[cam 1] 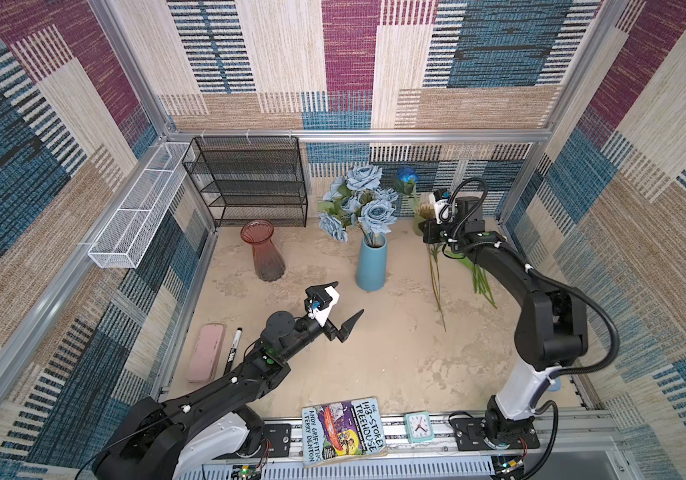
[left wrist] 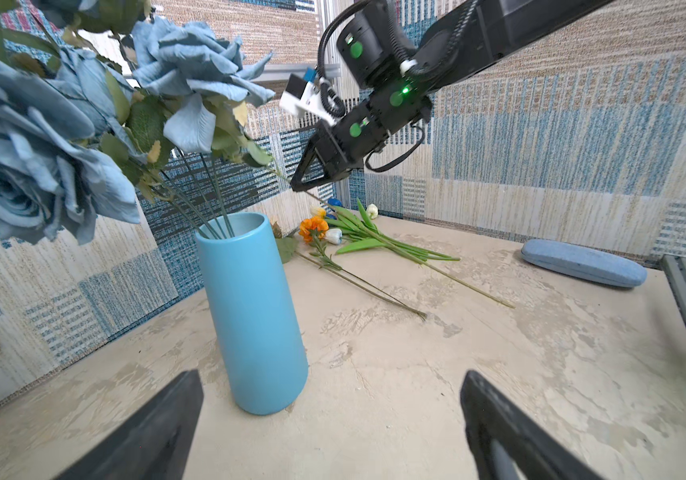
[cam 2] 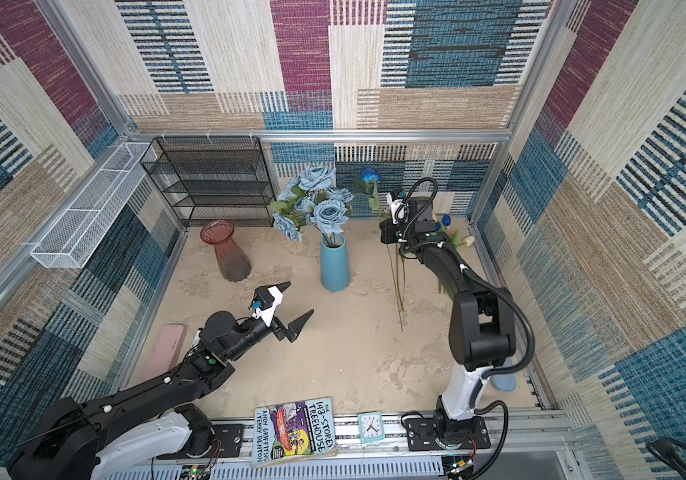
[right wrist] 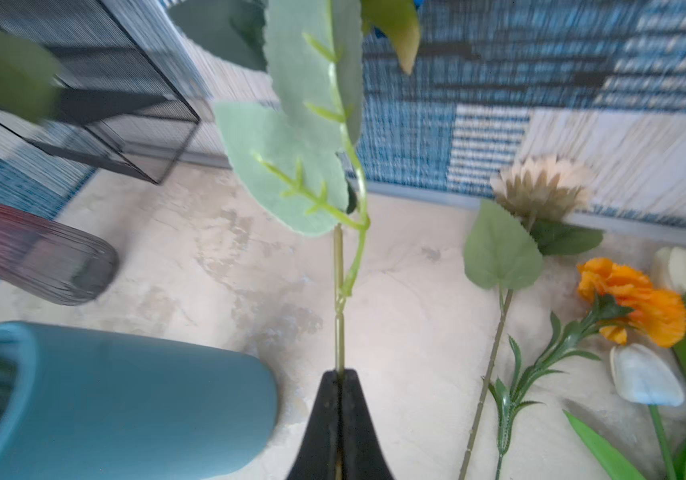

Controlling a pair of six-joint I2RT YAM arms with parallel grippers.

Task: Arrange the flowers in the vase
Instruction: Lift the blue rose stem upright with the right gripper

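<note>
- Flowers [left wrist: 313, 226] sit in three places: a dusty-blue rose bunch [cam 1: 360, 199] stands with its stems inside the blue vase [cam 1: 371, 266], one deep-blue rose [cam 1: 407, 175] is in the right gripper [right wrist: 339, 376], and the others lie on the surface [cam 1: 374, 353].
- We see the right gripper clenched on the thin green stem of the deep-blue rose. In the right wrist view its two fingers meet around the stem, and the leaves rise beyond the tips.
- In both top views that rose's bloom sits above the right gripper, to the right of the blue vase and apart from the bunch. It is not in the vase.
- We find the left gripper [cam 1: 349, 297] released, jaws spread wide and grasping nothing. It hovers over the surface in front of the blue vase, near it but not touching.
- Near the back right corner lie the orange marigold [right wrist: 640, 299], the cream sunflower [right wrist: 541, 191] and small tulips [right wrist: 645, 382] with green leaves, close together, their stems running toward the front.
- A red glass vase [cam 1: 262, 249] stands upright to the left of the blue vase, in front of a black mesh rack [cam 1: 250, 183].
- We also note a pink case [cam 1: 207, 353] and a marker [cam 1: 234, 349] at the left edge, a book [cam 1: 343, 430] and a small clock [cam 1: 419, 427] on the front rail, and a blue case [left wrist: 582, 264] by the right wall.
</note>
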